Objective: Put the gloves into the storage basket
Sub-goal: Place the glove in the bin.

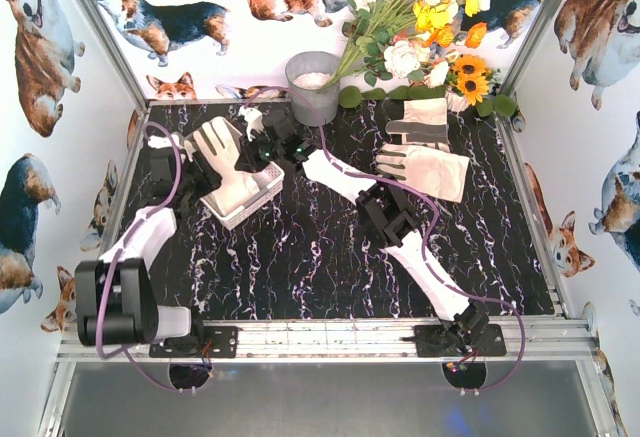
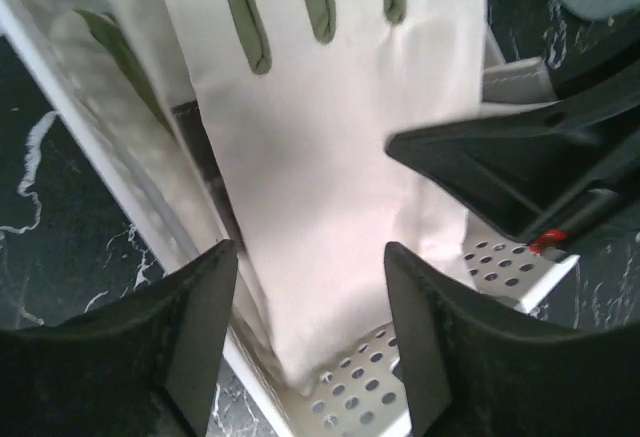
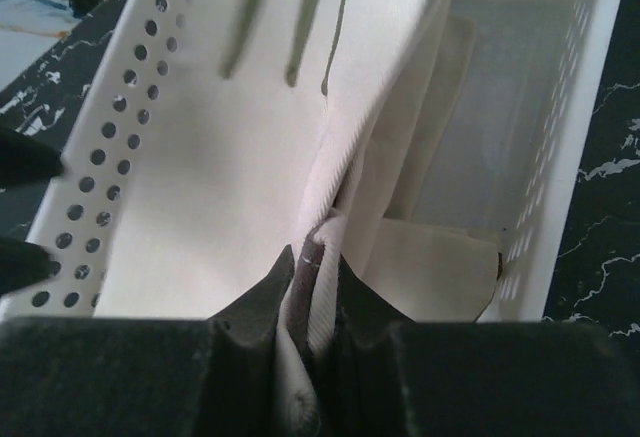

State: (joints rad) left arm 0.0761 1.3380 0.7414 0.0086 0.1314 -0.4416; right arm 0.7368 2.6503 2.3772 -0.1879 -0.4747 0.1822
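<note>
On the black marbled worktop (image 1: pixel 330 267), left of centre, a white perforated storage basket (image 1: pixel 255 197) set askew. Across it, a cream-white glove (image 1: pixel 215 147) with grey-green strips on its fingers: cuff end down inside the basket, finger end rising over the rim toward the back left. At the cuff, left fingers (image 2: pixel 200 337): spread apart, one on each side of the fabric, gripping nothing. At the glove's edge, right fingers (image 3: pixel 255 317): closed tight on a fold, pinching the cloth above the basket's inside. Beneath the glove, more cream fabric on the basket floor; whether a further glove or only a fold, impossible to tell. Over the basket, left arm (image 1: pixel 145 237) in from the near left corner, right arm (image 1: pixel 415 252) slanting across from the near right. Well apart, at the back right of the worktop, a second glove (image 1: pixel 418 122) with grey palm patches and, just in front and touching it, a third glove (image 1: pixel 430 170) lying crosswise. At the back, between basket and these two, a grey metal bucket (image 1: pixel 312 92), with a bunch of yellow, white and orange flowers (image 1: pixel 420 7) leaning out of it.
</note>
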